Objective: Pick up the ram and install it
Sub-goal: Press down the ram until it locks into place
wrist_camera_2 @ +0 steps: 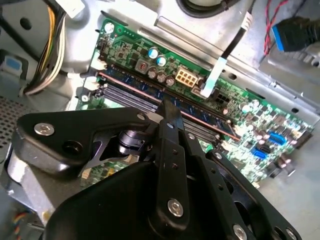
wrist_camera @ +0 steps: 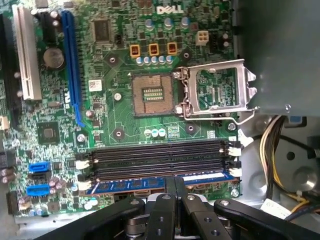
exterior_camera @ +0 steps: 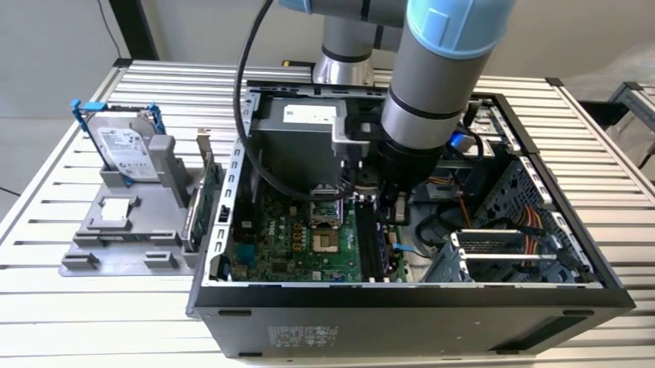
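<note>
Pressing on the ram (wrist_camera: 150, 184), the gripper (wrist_camera: 175, 186) has its fingers closed together over the blue stick, which lies in the slot nearest the motherboard (wrist_camera: 120, 115) edge; seating looks nearly done, latches unconfirmed.

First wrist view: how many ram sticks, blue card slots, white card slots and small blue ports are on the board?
Ram stick: 1
Long blue card slot: 1
White card slot: 1
Small blue ports: 2
Total: 5
</note>
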You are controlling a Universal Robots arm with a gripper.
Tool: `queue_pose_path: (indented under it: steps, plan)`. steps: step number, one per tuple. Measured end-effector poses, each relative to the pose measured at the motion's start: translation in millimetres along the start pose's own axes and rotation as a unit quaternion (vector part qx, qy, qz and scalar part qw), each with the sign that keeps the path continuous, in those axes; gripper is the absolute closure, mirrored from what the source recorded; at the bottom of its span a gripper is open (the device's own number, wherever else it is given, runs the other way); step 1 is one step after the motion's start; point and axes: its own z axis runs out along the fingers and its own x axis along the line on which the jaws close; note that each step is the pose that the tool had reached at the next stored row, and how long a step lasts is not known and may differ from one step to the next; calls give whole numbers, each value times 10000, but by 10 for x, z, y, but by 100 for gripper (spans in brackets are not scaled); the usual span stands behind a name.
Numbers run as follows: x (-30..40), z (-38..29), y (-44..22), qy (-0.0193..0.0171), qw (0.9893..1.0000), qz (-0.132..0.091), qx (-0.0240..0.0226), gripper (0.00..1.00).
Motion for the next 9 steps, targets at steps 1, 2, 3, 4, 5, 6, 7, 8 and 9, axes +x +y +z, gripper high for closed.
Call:
queue_pose_path:
  steps: [1,2,3,4,5,6,7,8,9]
  plan:
    - [0,0,0,0,10000,-71,-2,100]
    - [0,0,-1,0,9999,-140,-5,100]
    - [0,0,-1,-1,9998,-181,-6,100]
    - [0,0,-1,-1,9998,-181,-7,100]
    - [0,0,-1,0,9998,-182,-8,100]
    - [0,0,-4,0,9998,-184,-8,100]
    - [-1,5,-10,-2,9998,-184,-8,100]
    - [-1,12,-15,-3,9998,-183,-8,100]
    - [-1,17,-19,-2,9998,-182,-8,100]
